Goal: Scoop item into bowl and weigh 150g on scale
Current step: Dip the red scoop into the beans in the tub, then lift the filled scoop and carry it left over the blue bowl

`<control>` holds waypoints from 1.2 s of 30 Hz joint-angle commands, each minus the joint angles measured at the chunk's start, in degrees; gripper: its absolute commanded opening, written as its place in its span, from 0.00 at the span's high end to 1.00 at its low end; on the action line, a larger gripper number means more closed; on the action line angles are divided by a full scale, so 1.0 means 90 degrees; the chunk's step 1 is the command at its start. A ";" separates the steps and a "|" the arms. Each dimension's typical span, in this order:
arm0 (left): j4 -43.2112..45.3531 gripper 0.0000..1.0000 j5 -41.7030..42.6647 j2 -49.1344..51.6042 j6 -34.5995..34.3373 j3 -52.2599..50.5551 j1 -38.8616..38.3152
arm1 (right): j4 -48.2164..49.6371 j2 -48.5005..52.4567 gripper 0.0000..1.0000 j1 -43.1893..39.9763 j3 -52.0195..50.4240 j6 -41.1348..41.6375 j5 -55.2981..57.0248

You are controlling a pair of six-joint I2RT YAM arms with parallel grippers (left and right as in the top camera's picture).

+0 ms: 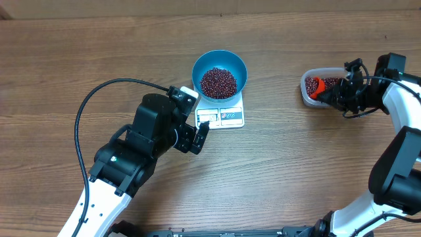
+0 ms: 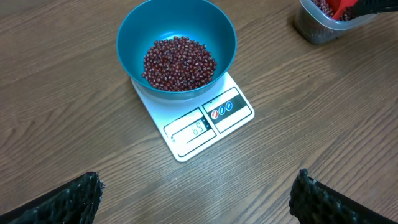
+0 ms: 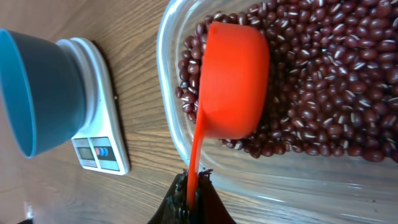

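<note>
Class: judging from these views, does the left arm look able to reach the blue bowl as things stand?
Probably yes: the left gripper hangs open near the scale, which carries the bowl, and only bare table lies between.

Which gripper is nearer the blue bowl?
Left. The left gripper is beside the scale bearing the bowl; the right gripper is at the clear tub, holding an orange scoop.

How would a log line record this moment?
right claw: shut on orange scoop, dipped in tub | left claw: open, empty | blue bowl: on scale, holding beans
</note>
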 commanded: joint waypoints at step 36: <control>0.0019 0.00 0.0092 0.0022 -0.0058 -0.0010 0.0032 | -0.0500 0.0012 0.96 -0.1124 0.0051 -0.0724 -0.3055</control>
